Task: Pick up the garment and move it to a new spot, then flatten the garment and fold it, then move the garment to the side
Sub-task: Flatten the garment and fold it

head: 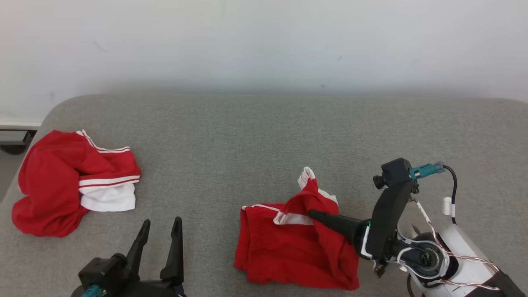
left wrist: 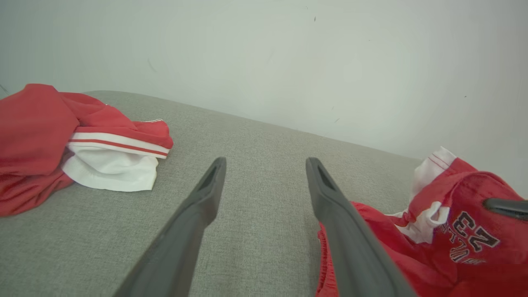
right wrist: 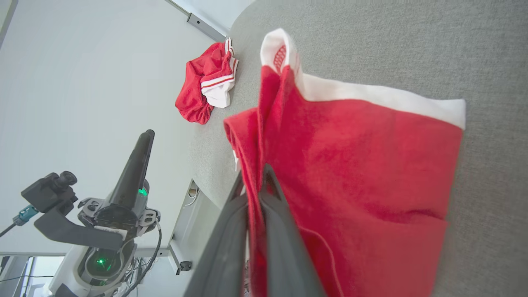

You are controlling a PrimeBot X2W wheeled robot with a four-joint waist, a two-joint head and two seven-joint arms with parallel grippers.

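Pinched in the closed jaws of the right gripper (right wrist: pixel 252 175) is a raised fold of the red garment (head: pixel 284 251), which lies folded on the grey cushion (head: pixel 264 136) near its front edge. That arm reaches in low from the right, fingers pointing left. Further left, the left gripper (head: pixel 161 222) sits with jaws spread wide and empty, fingers pointing away, between the garment and a red heap (head: pixel 53 185).

I count 2 red-and-white garments: 1 far garment (head: pixel 53 185) at my left, 1 near garment (head: pixel 284 251) at my right. I have 2 grippers, my left gripper (head: pixel 161 221) and right gripper (head: pixel 312 213), each with 2 dark fingers. There is 1 grey table (head: pixel 264 136) and 1 white wall (head: pixel 264 41).
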